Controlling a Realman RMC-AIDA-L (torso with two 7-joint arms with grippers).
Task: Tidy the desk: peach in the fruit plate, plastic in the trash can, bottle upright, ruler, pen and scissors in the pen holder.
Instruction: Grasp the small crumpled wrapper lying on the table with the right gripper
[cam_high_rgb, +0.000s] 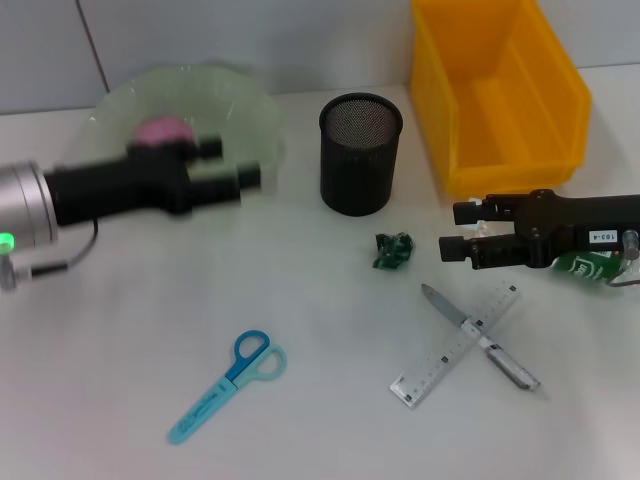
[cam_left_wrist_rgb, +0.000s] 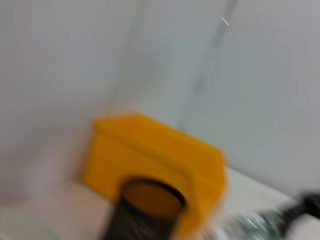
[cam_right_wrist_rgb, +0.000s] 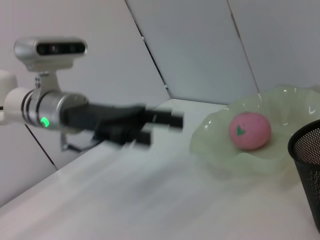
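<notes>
The pink peach (cam_high_rgb: 162, 130) (cam_right_wrist_rgb: 250, 131) lies in the pale green fruit plate (cam_high_rgb: 250, 100) (cam_right_wrist_rgb: 215, 142) at the back left. My left gripper (cam_high_rgb: 232, 163) (cam_right_wrist_rgb: 162, 127) hovers open and empty just in front of the plate. The dark green plastic (cam_high_rgb: 393, 250) lies mid-desk, in front of the black mesh pen holder (cam_high_rgb: 360, 155) (cam_left_wrist_rgb: 147, 210). My right gripper (cam_high_rgb: 458, 230) is open, to the right of the plastic. The bottle (cam_high_rgb: 590, 268) lies on its side under that arm. The ruler (cam_high_rgb: 440, 362) and pen (cam_high_rgb: 510, 368) lie crossed. The scissors (cam_high_rgb: 228, 385) lie at the front left.
The yellow trash can (cam_high_rgb: 500, 90) (cam_left_wrist_rgb: 150, 155) stands at the back right beside the pen holder, with nothing showing inside it. The white desk (cam_high_rgb: 330, 330) stretches between the scissors and the ruler. A grey wall runs behind the desk.
</notes>
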